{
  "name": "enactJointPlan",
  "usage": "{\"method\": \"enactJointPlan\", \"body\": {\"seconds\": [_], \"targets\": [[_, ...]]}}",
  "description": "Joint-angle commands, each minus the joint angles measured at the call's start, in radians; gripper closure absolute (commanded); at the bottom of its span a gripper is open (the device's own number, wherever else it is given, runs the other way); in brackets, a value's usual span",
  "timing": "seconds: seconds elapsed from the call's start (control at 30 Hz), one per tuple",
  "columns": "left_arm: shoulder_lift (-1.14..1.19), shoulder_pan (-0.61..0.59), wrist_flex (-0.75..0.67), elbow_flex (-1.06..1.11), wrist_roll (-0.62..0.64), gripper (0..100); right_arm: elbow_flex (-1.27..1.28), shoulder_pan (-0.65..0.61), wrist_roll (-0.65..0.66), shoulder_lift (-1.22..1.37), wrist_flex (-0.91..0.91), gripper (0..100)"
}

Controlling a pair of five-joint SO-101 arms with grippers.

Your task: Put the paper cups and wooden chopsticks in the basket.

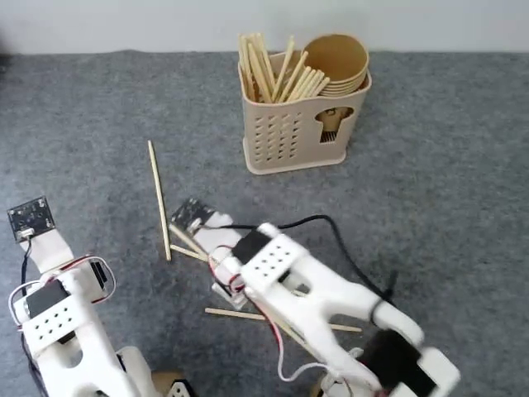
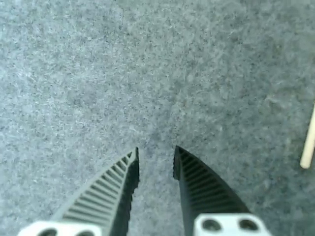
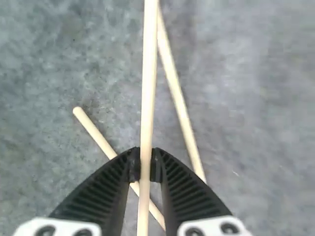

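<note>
Three wooden chopsticks under the right wrist: one chopstick (image 3: 148,73) clamped between the right fingers (image 3: 115,189) and running straight out past the tips; a second (image 3: 177,98) on the grey bench (image 3: 256,73), converging with it toward the far end; a third (image 3: 96,132) slanting beneath the fingertips. Left fingers (image 2: 199,189) parted by a narrow gap, gripping nothing, low over bare bench, with one chopstick end (image 2: 308,147) off to the side. From above: cream perforated basket (image 1: 297,136) upright at the far side of the bench, well apart from both arms. Bundle of chopsticks (image 1: 277,74) standing in one side of it, stacked paper cups (image 1: 335,62) in the other. Long chopstick (image 1: 159,198) between the two arms; further sticks (image 1: 235,313) partly hidden beneath the right arm (image 1: 314,298). Left arm (image 1: 58,318) at the near left corner.
</note>
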Motion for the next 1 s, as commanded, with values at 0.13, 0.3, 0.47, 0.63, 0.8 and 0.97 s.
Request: {"method": "enactJointPlan", "body": {"seconds": [0.13, 0.3, 0.47, 0.63, 0.8, 0.97], "targets": [[0.002, -0.002, -0.020, -0.007, -0.011, 89, -0.009, 0.085, 0.095, -0.375, 0.082, 98.9], [0.002, -0.002, -0.020, -0.005, -0.011, 89, -0.066, 0.143, 0.115, -0.519, 0.079, 98.9], [-0.005, 0.000, -0.021, 0.008, -0.011, 89, -0.258, 0.220, 0.130, -0.539, 0.073, 98.9], [-0.005, 0.000, -0.021, 0.010, -0.011, 89, -0.422, 0.259, 0.130, -0.526, -0.024, 98.9], [-0.005, 0.000, -0.063, 0.033, -0.011, 89, -0.526, 0.326, 0.124, -0.441, -0.228, 98.9], [-0.005, 0.000, -0.081, 0.042, -0.011, 89, -0.574, 0.390, 0.123, -0.340, -0.541, 98.9]]}}
